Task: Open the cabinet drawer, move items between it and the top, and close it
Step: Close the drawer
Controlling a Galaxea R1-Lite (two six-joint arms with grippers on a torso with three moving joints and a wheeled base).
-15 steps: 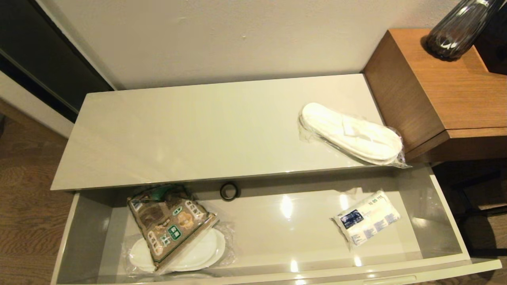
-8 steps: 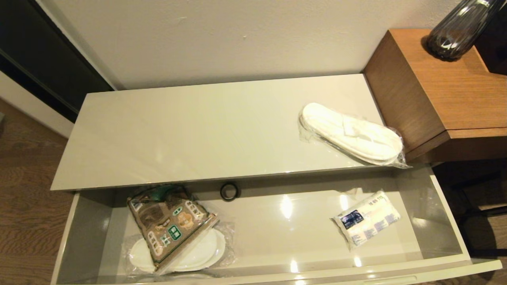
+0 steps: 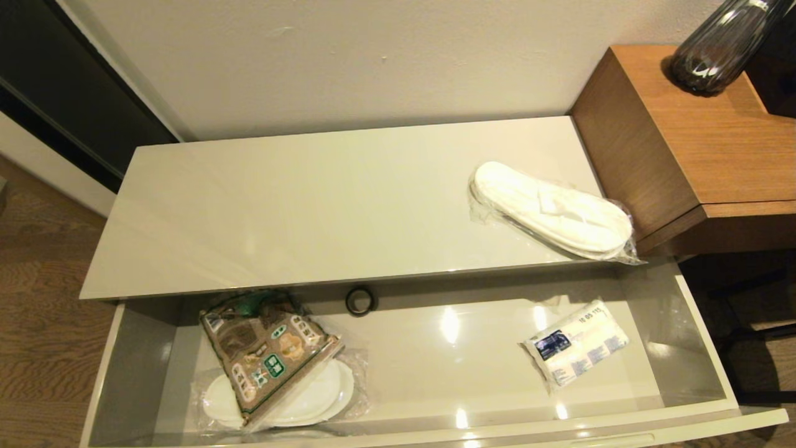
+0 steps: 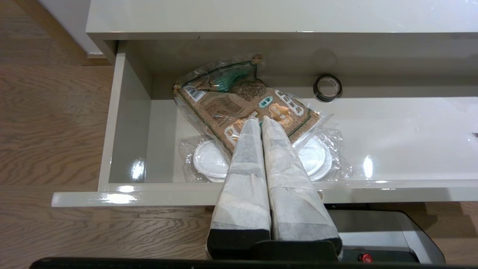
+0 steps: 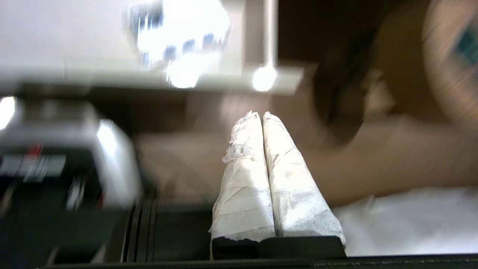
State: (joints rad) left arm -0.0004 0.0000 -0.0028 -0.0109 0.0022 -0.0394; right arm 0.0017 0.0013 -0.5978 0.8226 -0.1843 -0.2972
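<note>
The cabinet drawer [image 3: 703, 348] stands pulled wide open below the cream top [image 3: 323, 205]. Inside at its left, the brown-and-green snack bag [image 3: 267, 351] lies over a wrapped pair of white slippers [image 3: 323, 392]. The black tape roll [image 3: 360, 300] sits at the drawer's back, the tissue pack [image 3: 575, 342] at its right. Another wrapped pair of slippers [image 3: 550, 211] rests on the top's right end. Neither arm shows in the head view. My left gripper [image 4: 260, 118] is shut and empty, held in front of the drawer front [image 4: 149, 194], pointing at the snack bag [image 4: 242, 104]. My right gripper [image 5: 260, 114] is shut and empty, low beside the drawer.
A taller brown wooden side table [image 3: 703, 143] with a dark glass vase [image 3: 715, 50] stands at the right, against the cabinet. A white wall runs behind, wooden floor [image 3: 37, 336] lies at the left. A dark doorway [image 3: 68, 81] is at the far left.
</note>
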